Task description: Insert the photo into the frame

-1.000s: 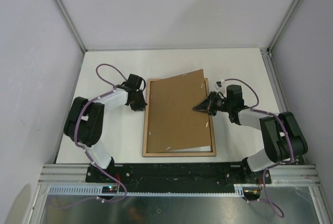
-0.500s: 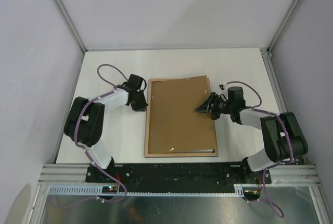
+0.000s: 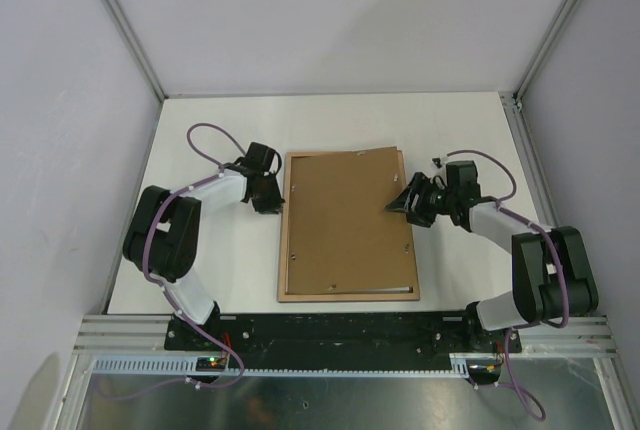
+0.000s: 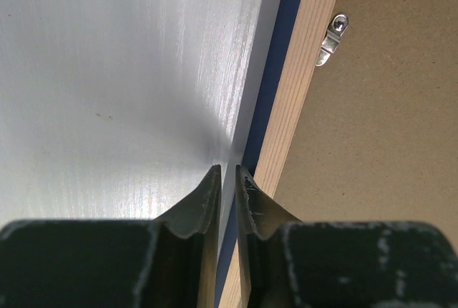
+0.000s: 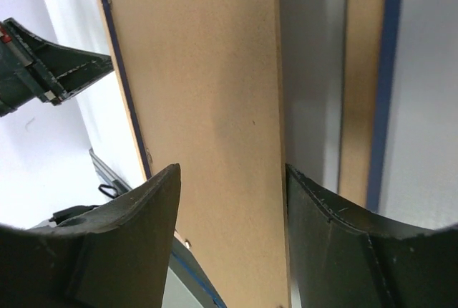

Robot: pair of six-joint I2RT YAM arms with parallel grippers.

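While one frame (image 3: 283, 250) is lying wood-side up at the middle of the table (image 3: 200, 130), one brown backing board (image 3: 345, 220) is resting inside it, slightly skewed, with its far right corner reaching over the rail. One pale strip (image 5: 311, 71) is showing between the board's edge and the right rail; whether it is the photo cannot be told.

Two grippers are flanking the frame. The left gripper (image 4: 227, 172) is standing at the left rail's blue outer edge with its fingers nearly together; whether it is pinching anything cannot be told. The right gripper (image 3: 400, 197) is hovering over the board's right edge with its fingers spread wide. White table surface is extending beyond the far rail and both side rails.
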